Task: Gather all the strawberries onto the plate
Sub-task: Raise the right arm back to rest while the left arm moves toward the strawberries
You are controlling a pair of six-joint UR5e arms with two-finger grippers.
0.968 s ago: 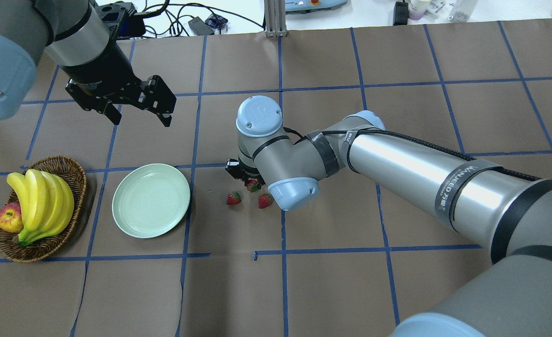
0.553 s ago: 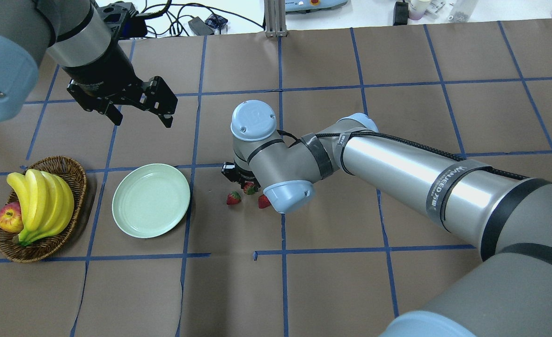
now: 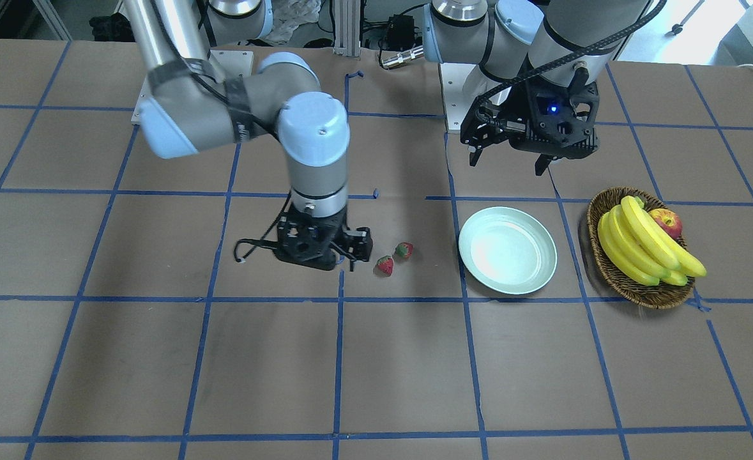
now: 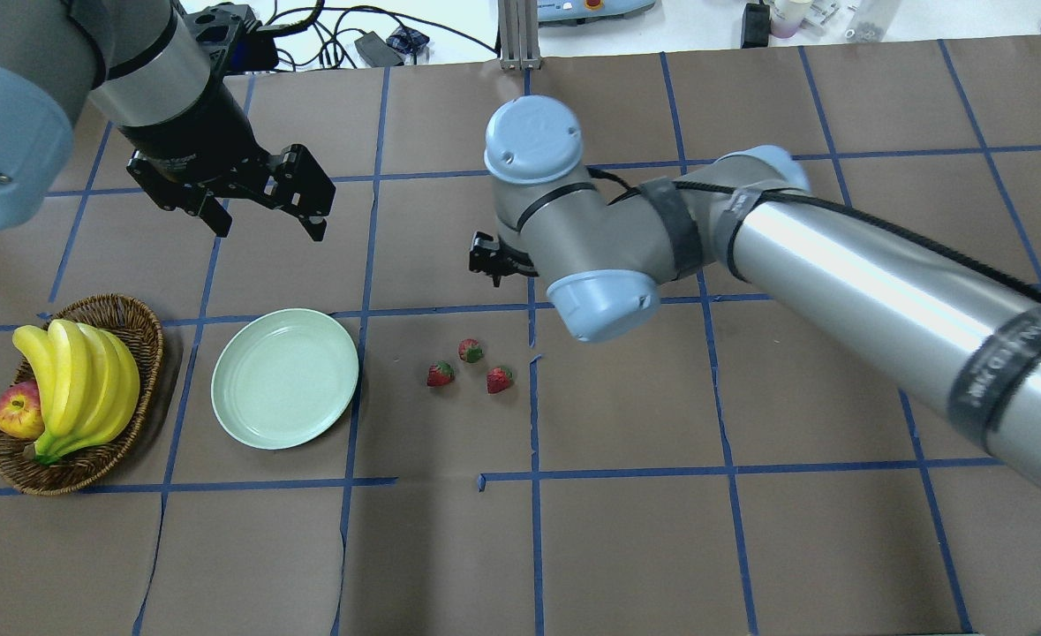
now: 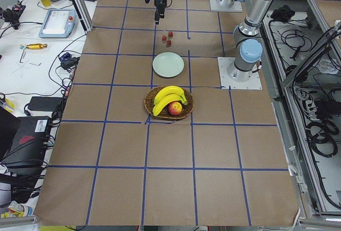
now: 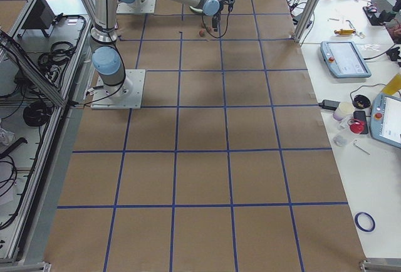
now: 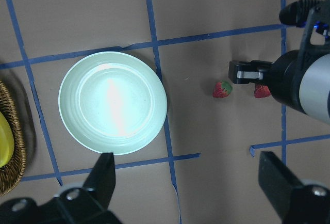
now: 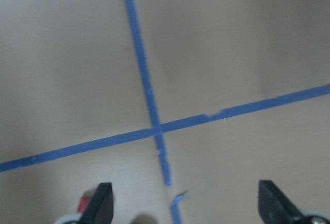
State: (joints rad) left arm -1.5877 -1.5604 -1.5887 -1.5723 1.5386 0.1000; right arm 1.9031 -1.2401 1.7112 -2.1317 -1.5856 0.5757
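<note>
**Right end effector** [image 8: 185, 207]: spread wide, with nothing in the gap. Its own camera shows only bare worktop [image 4: 626, 530] and a crossing of blue tape [image 8: 157, 128], plus a sliver of red at the lower left edge of that view. It points straight down and hangs clear of the worktop.

**Strawberries** [image 4: 471, 351]: all three lie loose on the worktop in a tight triangle, close together but not touching. None is gripped and none is in the plate [image 4: 285, 378]. The plate sits empty further toward the robot's left, well apart from the fruit.

**Governing relation:** from the right end effector, the cluster lies below and off to one side, apparently toward the robot's base and slightly toward the plate. It is not centred in the gap. The current move is up and away from the cluster. Each berry is too small here to read its long axis reliably, so closing direction cannot be set from these views.

**Left end effector** [image 4: 264, 221]: also spread and empty. It hovers high beyond the plate, farther from the fruit than the right one, so the right arm is the nearer arm for the pick.

**Outer area:** a basket [image 4: 132, 314] with bananas [image 4: 79, 375] and an apple [image 4: 17, 413] stands at the robot's far left, beside the plate.

**Progress, as judged:** none of three collected.
</note>
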